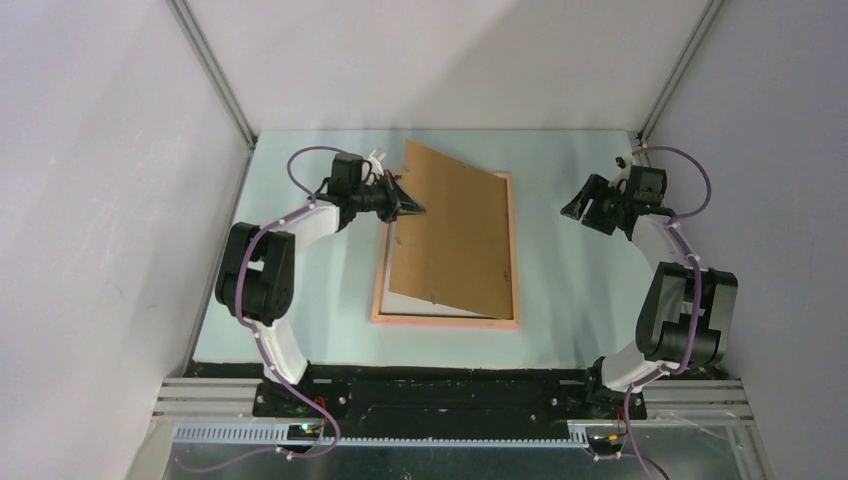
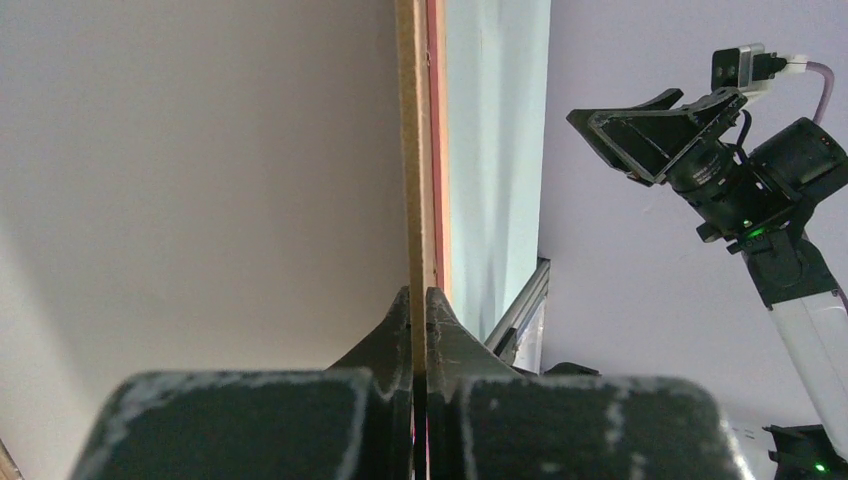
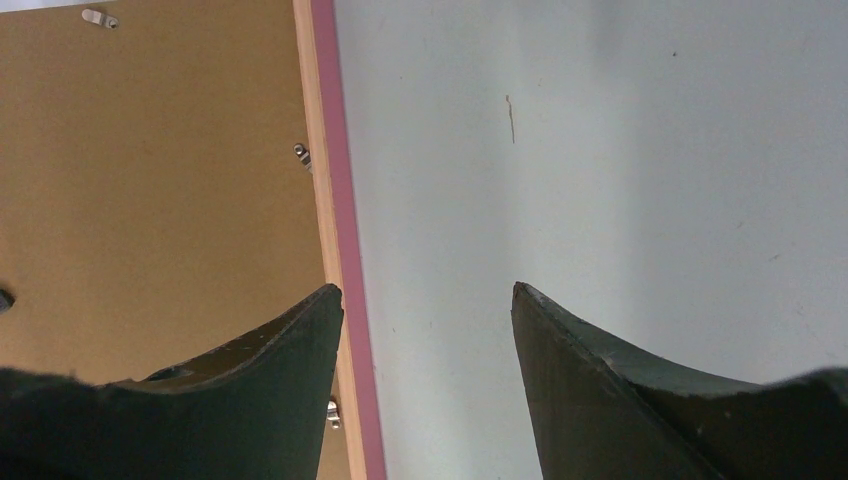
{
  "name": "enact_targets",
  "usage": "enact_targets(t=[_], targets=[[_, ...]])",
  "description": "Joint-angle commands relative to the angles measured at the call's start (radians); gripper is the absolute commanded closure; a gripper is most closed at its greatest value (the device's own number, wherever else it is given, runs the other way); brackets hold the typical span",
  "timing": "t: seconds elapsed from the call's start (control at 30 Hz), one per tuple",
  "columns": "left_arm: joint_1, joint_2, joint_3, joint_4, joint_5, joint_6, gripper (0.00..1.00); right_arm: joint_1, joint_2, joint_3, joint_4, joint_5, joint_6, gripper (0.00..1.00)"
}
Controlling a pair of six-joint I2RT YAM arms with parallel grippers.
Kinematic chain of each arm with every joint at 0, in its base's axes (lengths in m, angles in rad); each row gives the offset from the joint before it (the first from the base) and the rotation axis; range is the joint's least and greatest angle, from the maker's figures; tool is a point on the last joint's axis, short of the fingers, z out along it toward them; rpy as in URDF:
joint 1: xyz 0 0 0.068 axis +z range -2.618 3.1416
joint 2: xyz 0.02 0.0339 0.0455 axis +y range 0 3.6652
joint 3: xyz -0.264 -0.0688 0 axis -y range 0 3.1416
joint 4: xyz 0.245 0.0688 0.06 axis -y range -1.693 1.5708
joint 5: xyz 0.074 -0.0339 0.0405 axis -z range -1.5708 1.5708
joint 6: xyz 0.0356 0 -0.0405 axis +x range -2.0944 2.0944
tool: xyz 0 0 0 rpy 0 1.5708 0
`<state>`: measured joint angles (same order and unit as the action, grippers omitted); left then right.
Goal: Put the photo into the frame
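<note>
Photo [image 1: 432,303]: only a white strip shows, apparently its back. It lies inside the frame [image 1: 515,250], against the near rail, on the base side of the left gripper [image 1: 412,208] and below it. The rest is hidden under the backing board [image 1: 455,235].

Frame: flat on the table [image 1: 570,300], between the two grippers.

Backing board: skewed across the frame, its far corner past the far rail. Its left edge sits in the left gripper's tips.

Left gripper: fingers pressed together on that board edge. In the wrist view the board runs edge-on straight out from the tips.

Right gripper [image 1: 573,213]: fingers spread, holding nothing, off the frame's right side. From its wrist view, the pink rail passes by one fingertip, with bare table between the tips. Small metal clips [image 3: 303,152] sit along the board's edge.
</note>
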<state>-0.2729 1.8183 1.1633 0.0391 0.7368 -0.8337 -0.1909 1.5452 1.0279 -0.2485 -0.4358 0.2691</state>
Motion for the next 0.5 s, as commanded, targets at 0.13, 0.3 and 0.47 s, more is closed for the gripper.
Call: enact_targets(t=[0.13,0.3,0.47], targets=[[-0.021,0.024,0.056,-0.026,0.008,0.091,0.87,-0.007,0.009,-0.002,0.03,-0.021,0.009,0.33],[-0.02,0.031,0.067,-0.067,-0.019,0.114,0.65,-0.006,0.009,0.0,0.031,-0.023,0.009,0.33],[-0.021,0.051,0.101,-0.138,-0.056,0.151,0.47,-0.007,0.011,-0.001,0.031,-0.026,0.011,0.33]])
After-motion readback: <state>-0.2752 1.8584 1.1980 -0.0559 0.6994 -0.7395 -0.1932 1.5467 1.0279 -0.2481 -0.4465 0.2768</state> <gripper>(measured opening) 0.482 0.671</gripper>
